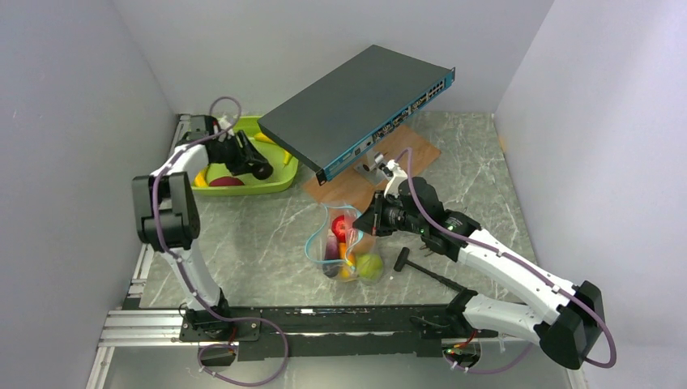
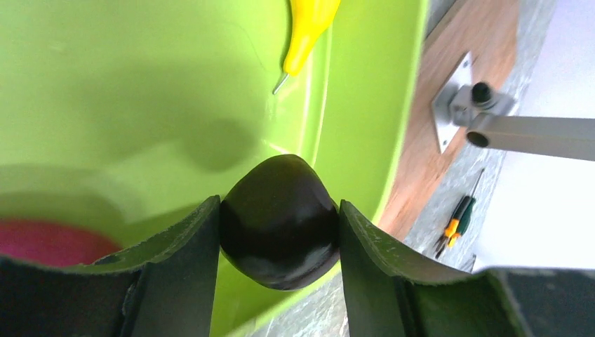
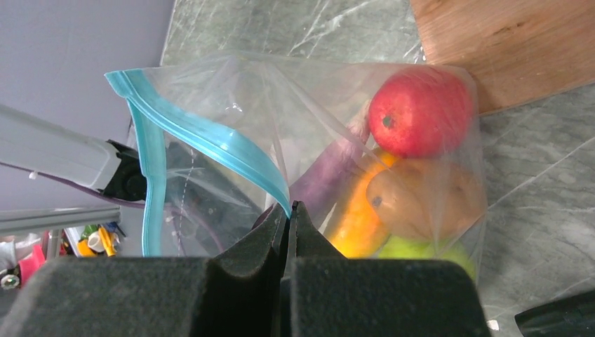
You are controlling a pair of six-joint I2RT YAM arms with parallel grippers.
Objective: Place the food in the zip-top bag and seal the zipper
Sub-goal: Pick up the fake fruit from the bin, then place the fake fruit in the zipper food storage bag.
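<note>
My left gripper (image 2: 279, 205) is shut on a dark, glossy, rounded food piece (image 2: 281, 232) and holds it above the lime-green tray (image 2: 140, 91); it also shows in the top view (image 1: 253, 167). A yellow banana (image 2: 309, 28) and a dark-red piece (image 2: 49, 242) lie in the tray. My right gripper (image 3: 289, 207) is shut on the teal zipper (image 3: 203, 133) and holds the clear zip-top bag (image 3: 281, 91) open. The bag (image 1: 328, 217) holds a red apple (image 3: 419, 111), a long orange-yellow piece, a purple eggplant (image 3: 326, 182) and a green apple (image 1: 370, 266).
A dark network switch (image 1: 364, 105) stands raised on a metal post (image 2: 533, 133) over a wooden board (image 1: 356, 185) behind the bag. A black tool (image 1: 421, 267) lies right of the bag. Screwdrivers (image 2: 456, 217) lie on the marble table beyond the tray.
</note>
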